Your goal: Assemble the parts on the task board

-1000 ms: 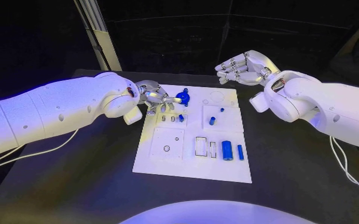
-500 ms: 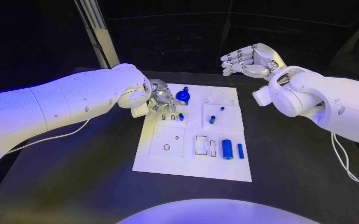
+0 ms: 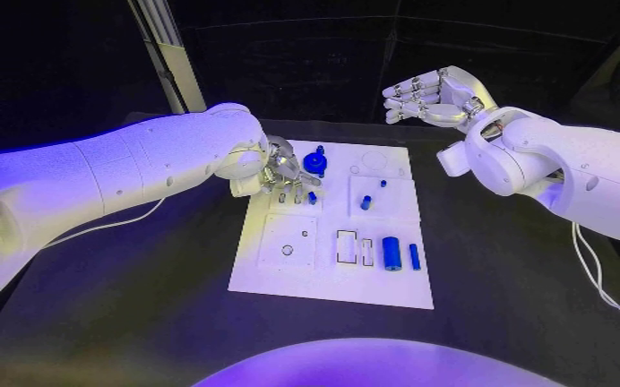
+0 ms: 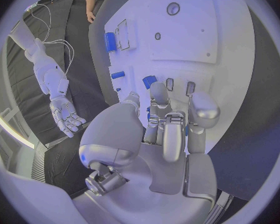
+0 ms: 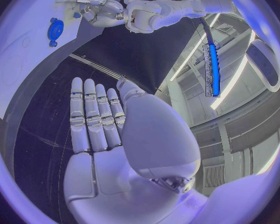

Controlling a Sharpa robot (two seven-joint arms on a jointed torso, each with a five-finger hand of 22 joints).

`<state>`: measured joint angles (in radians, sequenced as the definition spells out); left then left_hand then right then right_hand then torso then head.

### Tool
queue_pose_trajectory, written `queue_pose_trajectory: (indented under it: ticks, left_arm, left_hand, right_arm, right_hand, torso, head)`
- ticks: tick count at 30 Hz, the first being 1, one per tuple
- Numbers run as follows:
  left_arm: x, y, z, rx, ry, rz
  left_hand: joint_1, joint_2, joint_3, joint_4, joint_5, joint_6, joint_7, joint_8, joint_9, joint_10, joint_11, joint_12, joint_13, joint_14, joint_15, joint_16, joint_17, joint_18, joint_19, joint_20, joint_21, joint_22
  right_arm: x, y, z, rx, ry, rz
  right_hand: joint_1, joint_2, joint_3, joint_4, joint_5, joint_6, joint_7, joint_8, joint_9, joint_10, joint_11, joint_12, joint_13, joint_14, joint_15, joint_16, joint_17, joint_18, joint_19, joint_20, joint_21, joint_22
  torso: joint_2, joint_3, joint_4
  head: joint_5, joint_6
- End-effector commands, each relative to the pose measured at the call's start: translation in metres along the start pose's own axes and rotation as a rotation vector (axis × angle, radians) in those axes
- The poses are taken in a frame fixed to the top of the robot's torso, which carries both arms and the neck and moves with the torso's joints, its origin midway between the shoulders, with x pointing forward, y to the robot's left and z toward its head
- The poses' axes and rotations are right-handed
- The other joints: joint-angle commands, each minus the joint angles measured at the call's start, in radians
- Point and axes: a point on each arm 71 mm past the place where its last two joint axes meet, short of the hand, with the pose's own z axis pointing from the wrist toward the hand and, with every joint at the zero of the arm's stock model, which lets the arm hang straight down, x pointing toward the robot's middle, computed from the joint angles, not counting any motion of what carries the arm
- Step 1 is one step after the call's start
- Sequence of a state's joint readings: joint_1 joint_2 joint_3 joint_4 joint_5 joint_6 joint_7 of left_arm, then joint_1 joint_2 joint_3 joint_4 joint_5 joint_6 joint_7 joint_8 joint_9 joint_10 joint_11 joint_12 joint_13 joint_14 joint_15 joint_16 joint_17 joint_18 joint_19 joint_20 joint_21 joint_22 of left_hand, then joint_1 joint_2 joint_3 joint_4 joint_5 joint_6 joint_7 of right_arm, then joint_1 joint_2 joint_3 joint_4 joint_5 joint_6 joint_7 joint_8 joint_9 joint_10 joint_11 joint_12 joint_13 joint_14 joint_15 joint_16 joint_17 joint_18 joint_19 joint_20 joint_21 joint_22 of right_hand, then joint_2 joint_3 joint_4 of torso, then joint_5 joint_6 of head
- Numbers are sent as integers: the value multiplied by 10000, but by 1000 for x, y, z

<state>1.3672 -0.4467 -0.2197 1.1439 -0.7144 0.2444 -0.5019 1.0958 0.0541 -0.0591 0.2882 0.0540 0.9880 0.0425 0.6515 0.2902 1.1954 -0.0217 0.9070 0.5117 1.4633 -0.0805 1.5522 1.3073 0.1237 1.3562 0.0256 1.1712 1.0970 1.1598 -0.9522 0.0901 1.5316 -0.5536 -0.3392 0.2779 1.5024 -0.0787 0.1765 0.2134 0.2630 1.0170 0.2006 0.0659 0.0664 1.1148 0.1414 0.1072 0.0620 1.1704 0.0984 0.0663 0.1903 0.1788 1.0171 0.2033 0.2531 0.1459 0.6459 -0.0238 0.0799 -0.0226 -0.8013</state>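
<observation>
Black bench, white board (image 3: 374,288) at centre. My left hand (image 3: 284,175) hovers over its far-left corner, fingers curled, grip unclear. Blue gear (image 3: 316,164) just right of it. Right hand (image 3: 430,100) half-curled, raised well off.

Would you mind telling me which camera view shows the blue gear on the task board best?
The head view: the blue gear sits unobstructed near the task board's far edge, beside the left robot hand. The right wrist view shows it small and bent near the circle's rim. In the left wrist view I cannot make it out.
</observation>
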Motion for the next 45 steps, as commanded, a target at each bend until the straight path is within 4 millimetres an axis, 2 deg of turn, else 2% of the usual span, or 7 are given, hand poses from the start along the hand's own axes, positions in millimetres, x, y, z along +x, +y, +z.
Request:
queue_pose_trajectory:
  ticks: [1,7,18,31,45]
  left_arm:
    - [1,0,1,-402,236,404]
    - [2,-4,3,-458,192,524]
    - [4,-10,6,-496,272,674]
    - [6,-16,10,-642,293,738]
    - [8,-19,11,-659,372,805]
  left_hand:
    - [6,136,-22,-10,31,-42,-10,74,30,11,-55,28,-1,1008,-61,50,2336,-144,83,-4,51,30]
    - [53,140,0,-41,34,-92,-9,106,88,-17,-54,25,-6,1007,-61,48,2332,-156,104,-7,94,82]
    - [164,116,46,-96,35,-166,-10,171,201,-48,-56,36,6,1004,-62,45,2323,-164,120,-10,131,130]
    - [292,100,118,-150,37,-243,-8,224,308,-83,-55,37,7,1004,-60,45,2323,-173,135,-10,166,178]
    - [369,89,172,-182,36,-285,-7,254,372,-97,-53,46,22,1004,-60,47,2326,-174,134,-10,169,186]
  right_arm:
    - [-1,2,1,-163,-85,53]
    - [-1,3,1,-171,-47,66]
    - [1,3,2,-170,42,99]
    - [3,3,3,-178,119,129]
    - [5,3,4,-187,225,171]
  right_hand:
    - [-86,-9,-4,-85,63,-65,35,-46,-13,-21,53,-47,-7,-55,53,-40,-26,24,33,36,-73,-22]
    - [-93,-11,0,-108,75,-86,44,-45,-13,-37,61,-59,-7,-76,62,-39,-65,25,37,45,-107,-45]
    - [-115,-15,-1,-124,78,-104,56,-44,-12,-50,72,-69,-5,-96,72,-37,-105,25,42,54,-142,-70]
    - [-150,-15,-8,-130,81,-120,68,-42,-11,-60,82,-75,-4,-110,82,-34,-143,25,48,64,-176,-94]
    - [-177,-8,-11,-133,86,-132,77,-41,-10,-67,89,-79,-3,-120,88,-32,-171,25,52,72,-201,-111]
  torso:
    - [-10,0,4]
    - [1,-8,14]
    - [-15,10,8]
    - [-19,24,10]
    - [-20,21,11]
  head:
    - [-3,-44]
    - [-27,-71]
    - [-24,-145]
    - [-31,-170]
    - [-44,-189]
